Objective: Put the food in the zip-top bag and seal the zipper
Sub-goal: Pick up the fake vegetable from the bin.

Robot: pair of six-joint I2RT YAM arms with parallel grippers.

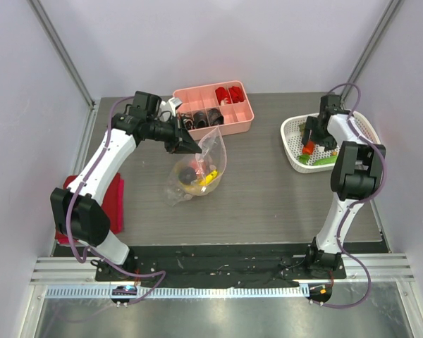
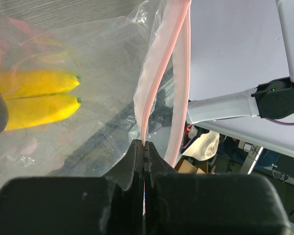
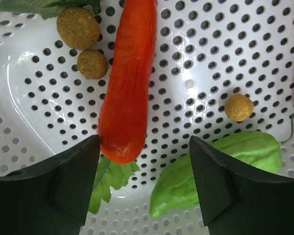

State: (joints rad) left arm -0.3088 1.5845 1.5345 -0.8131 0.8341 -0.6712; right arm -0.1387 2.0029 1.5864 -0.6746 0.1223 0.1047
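A red cloth (image 1: 116, 204) lies at the table's (image 1: 268, 204) left edge. The left claw (image 2: 144, 147) is pinched tight on the zipper (image 2: 154, 73), a pale pink strip, lifting the mouth of the zip-top bag (image 1: 210, 151). The clear, crinkly bag sags on the table left of centre, holding yellow bananas (image 2: 39, 98) and a red piece (image 1: 188, 171). Behind it, a pink compartment tray (image 1: 248, 121) holds red and black items. At right, a white perforated basket (image 1: 290, 144) holds an orange carrot (image 3: 127, 83), a green gourd (image 3: 210, 171) and small brown balls (image 3: 78, 28). The right claw (image 3: 144, 166) stands wide, the carrot's tip between its fingers.
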